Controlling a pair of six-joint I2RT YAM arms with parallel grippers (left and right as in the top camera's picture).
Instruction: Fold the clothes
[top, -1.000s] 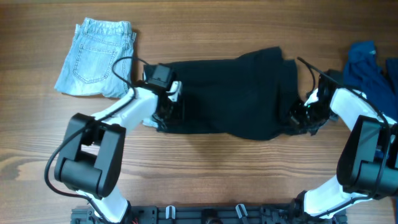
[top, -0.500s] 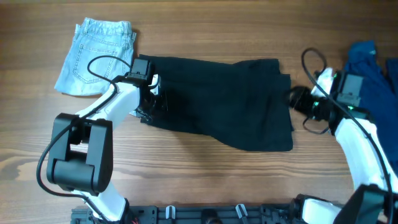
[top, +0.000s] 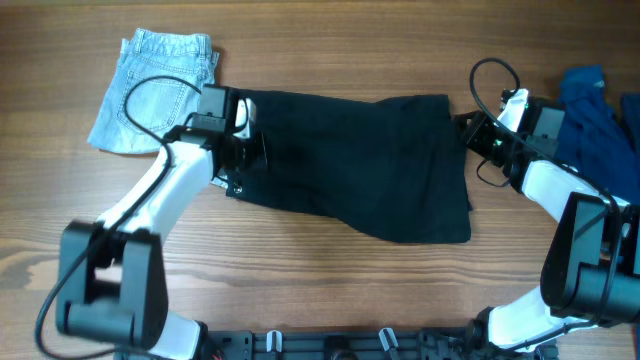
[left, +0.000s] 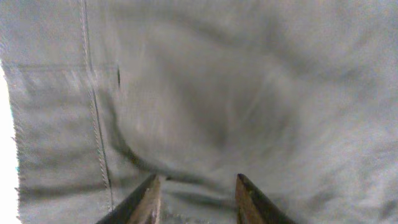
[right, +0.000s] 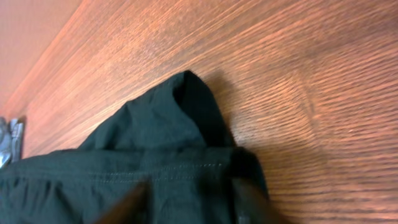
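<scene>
Found the left gripper (left: 196, 182) with jaws parted and nothing pinched, poised over the left edge of the black shorts (top: 360, 165), with cloth lying flat in the gap. Found the right gripper (right: 186, 198) blurred but likewise parted, no cloth seen caught in it, at the far right corner of the black shorts, where that corner humped up off the table (top: 320, 290). Saw the black shorts spread across the table's middle between both arms, with denim shorts (top: 155, 92) near the left end and a blue garment (top: 600, 115) beyond the right.
</scene>
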